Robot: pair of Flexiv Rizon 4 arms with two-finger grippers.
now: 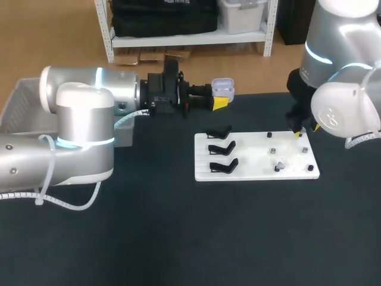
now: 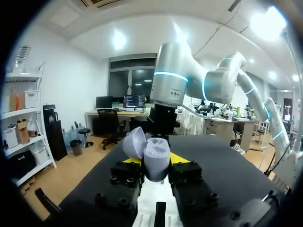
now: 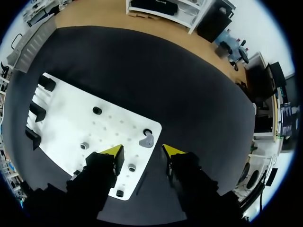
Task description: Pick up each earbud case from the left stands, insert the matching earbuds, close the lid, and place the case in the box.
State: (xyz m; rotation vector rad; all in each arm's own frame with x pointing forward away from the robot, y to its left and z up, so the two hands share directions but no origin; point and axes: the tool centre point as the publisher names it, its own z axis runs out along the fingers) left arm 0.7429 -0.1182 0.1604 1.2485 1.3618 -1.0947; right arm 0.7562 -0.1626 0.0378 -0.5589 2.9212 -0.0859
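My left gripper [image 1: 219,101] is shut on a lavender earbud case [image 1: 223,88], held above the table's far edge with its lid open. In the left wrist view the case [image 2: 155,158] sits between the yellow tips of that gripper [image 2: 156,164]. My right gripper [image 1: 299,132] hangs over the far right corner of the white board [image 1: 250,173]. In the right wrist view its fingers [image 3: 113,150] stand apart on either side of a lavender earbud [image 3: 147,140] on the board [image 3: 66,118], not touching it. Three black stands [image 1: 221,147] along the board's left side are empty.
Small pegs [image 1: 272,151] dot the right half of the board, and one holds another small lavender piece [image 1: 279,165]. A grey bin [image 1: 24,98] sits at the table's far left behind my left arm. The dark table [image 1: 178,238] spreads in front of the board.
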